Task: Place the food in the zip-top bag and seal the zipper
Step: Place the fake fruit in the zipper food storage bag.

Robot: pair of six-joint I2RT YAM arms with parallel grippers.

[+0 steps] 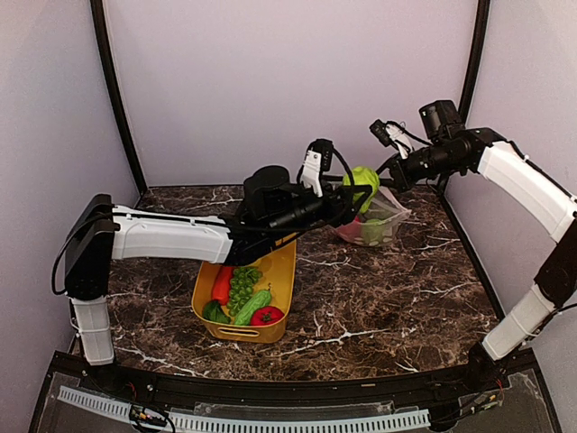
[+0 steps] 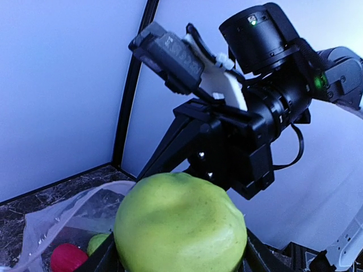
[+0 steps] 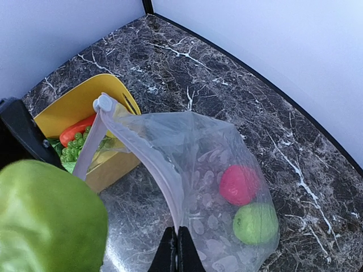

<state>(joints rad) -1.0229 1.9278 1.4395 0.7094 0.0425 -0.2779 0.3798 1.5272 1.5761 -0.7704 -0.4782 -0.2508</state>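
While right gripper (image 3: 177,243) pinches the zip-top bag (image 3: 218,150), left gripper (image 1: 358,195) holds green fruit (image 2: 180,221)

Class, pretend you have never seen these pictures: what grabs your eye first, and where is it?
The big green fruit sits at the bottom middle of the left wrist view, gripped by the left gripper close to the mouth of the zip-top bag. The right gripper pinches the bag's mouth edge and holds it up open, a red fruit and a small green one already inside. In the middle of the top view sits a yellow tub of toy food.
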